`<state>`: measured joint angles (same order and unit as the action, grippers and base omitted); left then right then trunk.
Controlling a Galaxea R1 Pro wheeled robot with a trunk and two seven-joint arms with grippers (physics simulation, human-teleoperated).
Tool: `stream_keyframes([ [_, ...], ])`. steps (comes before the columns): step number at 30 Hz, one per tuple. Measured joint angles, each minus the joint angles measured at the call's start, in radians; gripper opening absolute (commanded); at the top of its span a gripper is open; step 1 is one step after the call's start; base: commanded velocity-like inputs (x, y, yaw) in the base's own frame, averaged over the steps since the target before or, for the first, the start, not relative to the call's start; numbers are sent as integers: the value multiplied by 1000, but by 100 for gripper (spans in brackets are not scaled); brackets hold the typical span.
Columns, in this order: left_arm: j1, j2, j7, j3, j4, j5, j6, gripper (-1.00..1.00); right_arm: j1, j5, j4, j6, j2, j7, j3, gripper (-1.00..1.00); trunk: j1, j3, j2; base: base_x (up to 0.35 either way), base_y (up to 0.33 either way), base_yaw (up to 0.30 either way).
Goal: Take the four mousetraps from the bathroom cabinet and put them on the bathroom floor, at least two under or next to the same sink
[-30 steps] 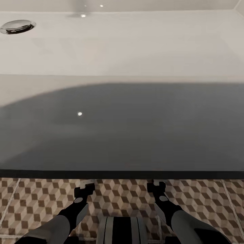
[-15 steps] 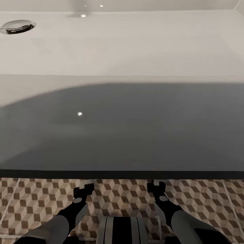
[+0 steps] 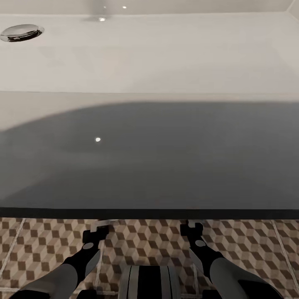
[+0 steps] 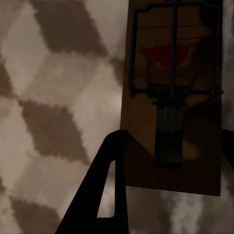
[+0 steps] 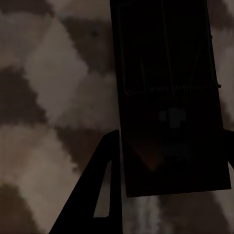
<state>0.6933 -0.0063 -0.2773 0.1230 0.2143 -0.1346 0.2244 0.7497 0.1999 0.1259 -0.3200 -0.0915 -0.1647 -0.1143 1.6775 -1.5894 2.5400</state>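
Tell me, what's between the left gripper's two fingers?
A mousetrap lies between the left gripper's fingers, above the cube-patterned floor, seen in the left wrist view.

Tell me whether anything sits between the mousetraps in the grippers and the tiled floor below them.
Nothing visible does. The left wrist view shows a mousetrap between the fingers over bare bathroom floor; the right wrist view shows another mousetrap, in shadow, over open tiles.

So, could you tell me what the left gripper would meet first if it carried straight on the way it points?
Most likely the mousetrap lying between the left gripper fingers, with the cube-patterned bathroom floor right behind it. Whether the trap already rests on the tiles is unclear, as depth is hard to judge.
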Motion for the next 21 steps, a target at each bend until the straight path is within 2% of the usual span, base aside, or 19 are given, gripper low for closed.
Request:
stream_keyframes([
  [5, 0, 5, 7, -1, 2, -1, -3, -100, 0, -2, -2, 4, 0, 0, -1, -100, 0, 0, 0, 0, 0, 0],
  [21, 1, -1, 11, -12, 8, -3, -4, -100, 0, -9, -21, 6, -2, 0, -9, -100, 0, 0, 0, 0, 0, 0],
])
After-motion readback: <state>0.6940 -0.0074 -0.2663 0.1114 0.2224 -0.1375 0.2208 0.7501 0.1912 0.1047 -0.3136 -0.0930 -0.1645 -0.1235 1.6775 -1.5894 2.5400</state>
